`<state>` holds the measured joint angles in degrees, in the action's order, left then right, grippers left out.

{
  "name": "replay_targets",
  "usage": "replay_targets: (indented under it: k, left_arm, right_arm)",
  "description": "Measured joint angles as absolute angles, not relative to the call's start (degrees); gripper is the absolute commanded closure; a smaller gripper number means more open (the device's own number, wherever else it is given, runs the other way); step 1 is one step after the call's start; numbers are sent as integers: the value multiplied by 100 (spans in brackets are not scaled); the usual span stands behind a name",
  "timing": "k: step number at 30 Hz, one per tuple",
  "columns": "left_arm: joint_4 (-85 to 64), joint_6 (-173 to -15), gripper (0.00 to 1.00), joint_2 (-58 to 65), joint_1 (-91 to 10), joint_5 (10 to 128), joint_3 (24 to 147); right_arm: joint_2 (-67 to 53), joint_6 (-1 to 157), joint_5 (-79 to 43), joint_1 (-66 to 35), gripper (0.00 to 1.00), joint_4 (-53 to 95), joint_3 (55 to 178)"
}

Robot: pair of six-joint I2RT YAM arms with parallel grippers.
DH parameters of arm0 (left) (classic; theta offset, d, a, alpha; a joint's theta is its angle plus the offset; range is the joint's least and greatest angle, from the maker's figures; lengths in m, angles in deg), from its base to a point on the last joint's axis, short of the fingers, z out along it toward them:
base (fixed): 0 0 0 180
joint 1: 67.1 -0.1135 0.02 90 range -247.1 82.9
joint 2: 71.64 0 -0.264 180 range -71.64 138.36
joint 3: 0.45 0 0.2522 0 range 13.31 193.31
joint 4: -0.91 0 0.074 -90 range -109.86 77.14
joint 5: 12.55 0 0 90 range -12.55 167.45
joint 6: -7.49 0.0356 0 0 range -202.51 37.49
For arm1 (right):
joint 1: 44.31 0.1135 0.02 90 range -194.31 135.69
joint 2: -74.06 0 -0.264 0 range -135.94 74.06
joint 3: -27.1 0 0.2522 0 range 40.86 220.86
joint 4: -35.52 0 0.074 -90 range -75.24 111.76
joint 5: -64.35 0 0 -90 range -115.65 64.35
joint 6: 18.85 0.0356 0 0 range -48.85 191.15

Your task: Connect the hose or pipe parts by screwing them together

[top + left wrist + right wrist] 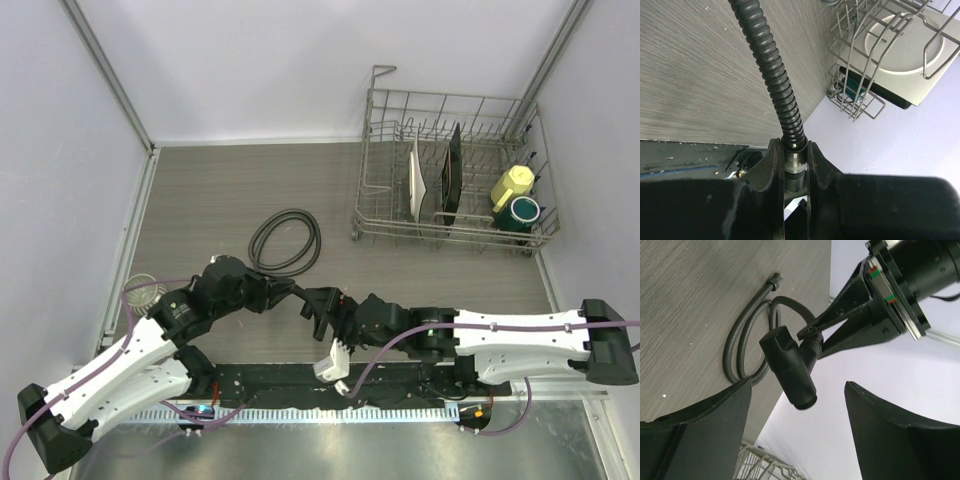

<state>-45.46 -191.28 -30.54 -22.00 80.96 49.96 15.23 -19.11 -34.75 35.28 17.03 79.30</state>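
The hose (769,65) is counted once: a long, thin, black, ribbed line. Most of it is laid in a loose loop on the grey wood-grain counter (220,190). One small-tipped end is seen lying flat there, and the other end is lifted above it. That lifted end carries a smooth metal connector (794,167), which is pinched between the fingers of the left end effector (794,146).

One nozzle fitting (790,365) is seen, a short black T-shaped cylinder with a side stub. The stub is met by the held hose end, and whether the threads are engaged cannot be told.

The right end effector (797,385) is held spread, with one finger on each side of the fitting and neither touching it.

Further back, one wire dish rack (445,96) is stood, and one white plate (418,180), one yellow cup (512,183) and one green cup (523,210) are kept in it.
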Motion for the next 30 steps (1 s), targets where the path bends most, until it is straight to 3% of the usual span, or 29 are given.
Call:
replay_targets:
  k: [3, 8, 11, 13, 18, 24, 30]
  left_arm:
    - [-4618, -19128, 100, -3052, -2200, 8074, 4996]
    - [-4620, -19125, 100, -3006, -2200, 8057, 5015]
    - [-4615, -19108, 100, -2986, -2200, 8035, 5053]
    - [-4618, -19086, 100, -2986, -2200, 8022, 5057]
    - [-4611, -18905, 100, -2986, -2200, 8022, 5057]
    - [-4176, -18393, 100, -3008, -2213, 8120, 5007]
    - [-2766, -18089, 100, -3281, -2257, 8271, 4152]
  right_arm:
    - [1247, -1996, -3517, 3602, 41, 1939, 7928]
    - [1060, -1942, -3517, 3629, 54, 2249, 7917]
    - [990, -1738, -3519, 3659, 65, 2461, 7834]
    - [979, -1535, -3521, 3683, 78, 2636, 7737]
    - [981, -696, -3643, 3703, 95, 3370, 7438]
    - [944, 1457, -4087, 3683, 96, 4264, 7344]
    - [773, 4281, -4881, 3539, 99, 4516, 7479]
